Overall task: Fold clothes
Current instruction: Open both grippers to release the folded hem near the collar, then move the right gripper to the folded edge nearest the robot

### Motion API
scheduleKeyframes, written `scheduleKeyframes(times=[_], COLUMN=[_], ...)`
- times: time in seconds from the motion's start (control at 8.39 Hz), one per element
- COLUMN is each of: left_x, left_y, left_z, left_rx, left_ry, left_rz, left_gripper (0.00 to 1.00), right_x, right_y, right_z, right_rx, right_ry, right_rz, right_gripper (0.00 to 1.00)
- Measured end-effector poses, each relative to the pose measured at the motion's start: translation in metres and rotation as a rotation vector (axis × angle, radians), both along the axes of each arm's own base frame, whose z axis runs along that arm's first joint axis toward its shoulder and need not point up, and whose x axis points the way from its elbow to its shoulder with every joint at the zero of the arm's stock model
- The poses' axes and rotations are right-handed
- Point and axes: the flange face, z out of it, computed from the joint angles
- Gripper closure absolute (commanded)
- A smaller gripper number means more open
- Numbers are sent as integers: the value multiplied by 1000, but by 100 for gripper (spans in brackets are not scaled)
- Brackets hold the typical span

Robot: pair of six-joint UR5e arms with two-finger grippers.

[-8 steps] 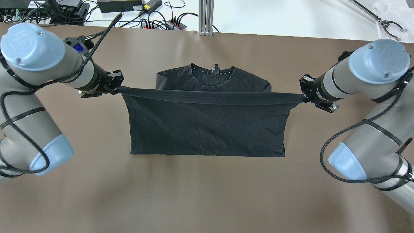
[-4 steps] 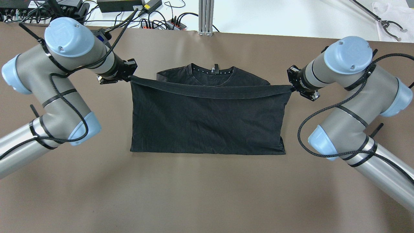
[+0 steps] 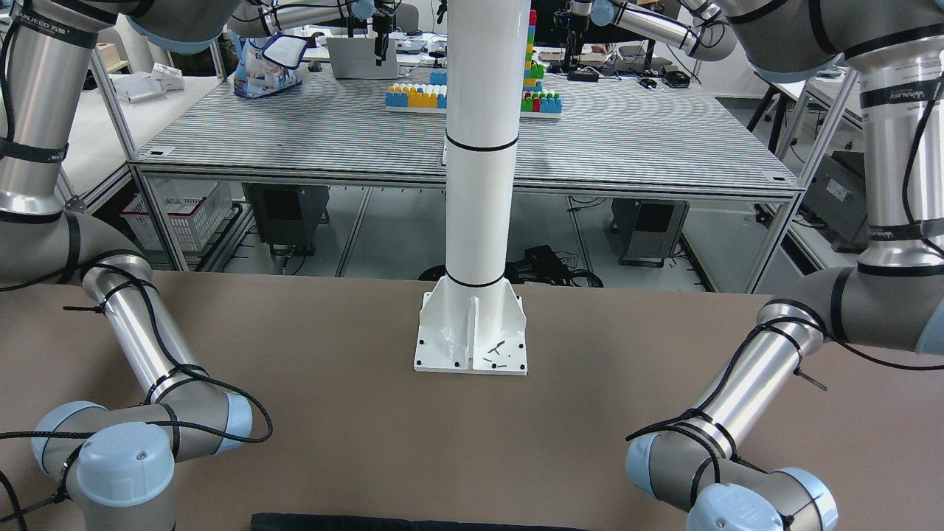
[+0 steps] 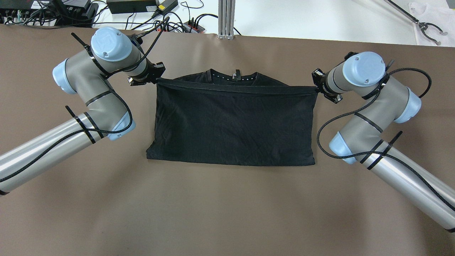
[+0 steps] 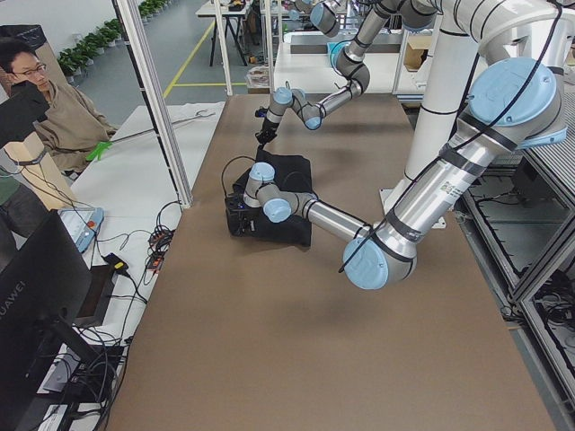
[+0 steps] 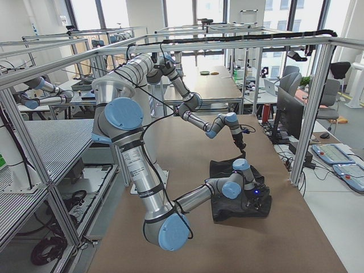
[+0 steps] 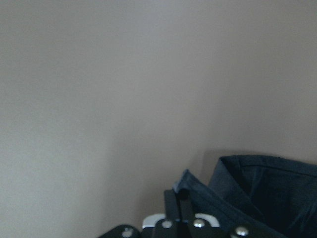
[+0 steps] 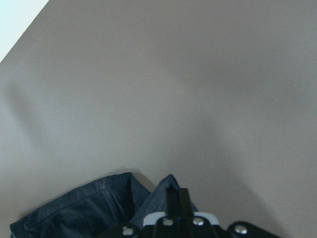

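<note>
- A black shirt (image 4: 231, 128) lies on the brown table (image 4: 227, 213), about midway between the two arms and toward the far side.
- It is doubled over – a straight fold forms its near edge, and the upper layer runs back from there toward the neck.
- The hem (image 4: 234, 89) of that upper layer stretches in a nearly straight band from one gripper to the other.
- Just past the hem, the collar (image 4: 234, 75) peeks out, with a row of small white marks and a tag inside it.
- The left gripper (image 4: 156, 79) is at the hem's left corner. In the left wrist view its fingers are pressed together with a fold of dark fabric pinched between them.
- The right gripper (image 4: 317, 89) is at the hem's right corner. Its wrist view shows the same – fingers closed, cloth caught between the tips.
- Both grippers are raised over the table; the held corners are clear of the surface.
- The left side edge of the shirt slants outward toward the near fold, while the right side edge runs nearly straight.
- The fabric surface shows fine wrinkles.
- Behind the table's far edge lie cables (image 4: 177, 25) and power bricks.
- A white post (image 3: 479, 147) stands bolted at the robot's side of the table.
- A person (image 5: 45, 99) sits off the far side, near a monitor.
</note>
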Motion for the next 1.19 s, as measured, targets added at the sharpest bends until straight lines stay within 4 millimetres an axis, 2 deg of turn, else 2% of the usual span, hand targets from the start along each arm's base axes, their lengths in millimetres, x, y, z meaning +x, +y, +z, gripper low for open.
scheduleKeyframes(times=[0.12,0.36,0.6,0.71,0.83,1.07,1.19], left_x=[3,5,5,5,5,5,5], left_y=[-4,-6,-6,-6,-6,-6,-7], left_z=[9,14,12,10,9,9,8], left_rx=[2,11,18,20,21,28,36], left_ry=[1,7,13,16,16,8,1], left_rz=[0,1,0,-1,-2,-13,-26], left_gripper=[39,33,30,29,29,28,28], right_x=[-1,-2,0,4,5,-13,-22], right_y=[-2,-5,-1,19,58,139,163], right_z=[0,-1,-12,-15,-14,-10,-4], right_rx=[10,42,56,57,64,59,42], right_ry=[-1,-15,-66,-105,-138,-180,-186], right_rz=[6,17,45,50,25,-64,-96], right_gripper=[42,39,36,32,30,32,32])
